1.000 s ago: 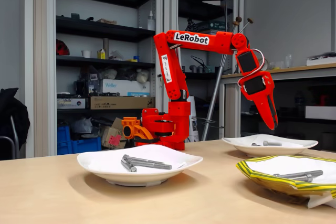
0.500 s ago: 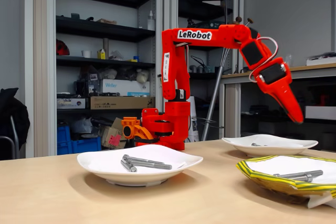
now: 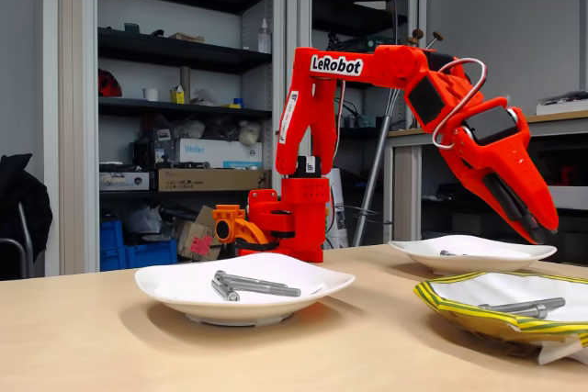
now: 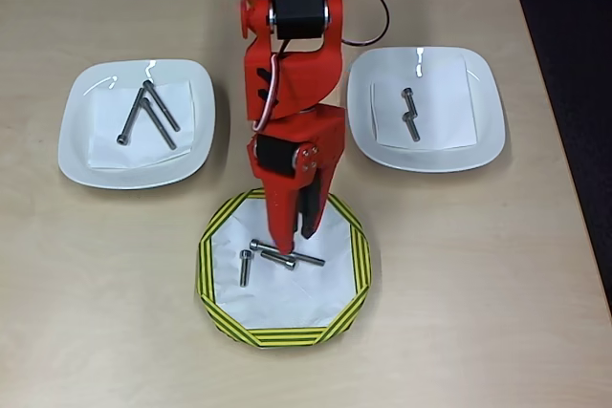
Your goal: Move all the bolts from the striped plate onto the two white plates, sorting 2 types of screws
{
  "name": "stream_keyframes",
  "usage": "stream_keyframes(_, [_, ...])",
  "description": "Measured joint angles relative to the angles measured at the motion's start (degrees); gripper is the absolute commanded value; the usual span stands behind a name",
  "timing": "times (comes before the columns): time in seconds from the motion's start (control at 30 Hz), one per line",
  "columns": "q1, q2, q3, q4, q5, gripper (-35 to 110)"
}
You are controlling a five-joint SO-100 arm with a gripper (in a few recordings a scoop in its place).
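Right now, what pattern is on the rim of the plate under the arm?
Yellow with dark green stripes, around a white centre. The striped plate shows it best in the overhead view.

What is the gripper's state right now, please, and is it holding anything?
Gripper: open and holding nothing, poised above the bolts on the striped plate.

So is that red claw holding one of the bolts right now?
No, the gripper holds nothing; it hovers above the striped plate, where three bolts lie.

pincer (image 4: 292, 241) over striped plate (image 4: 215, 246) | 3 bolts (image 4: 285, 257) there | jaws unclear
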Motion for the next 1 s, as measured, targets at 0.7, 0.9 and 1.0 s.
stream_keyframes(0.7, [3.78,-14.85,-14.50,4.04,35.07,14])
stream_keyframes(0.9, [6.06,-16.00,-13.54,4.13,35.33,14])
stream_keyframes(1.0, [6.86,-15.91,-13.54,4.13,35.33,13])
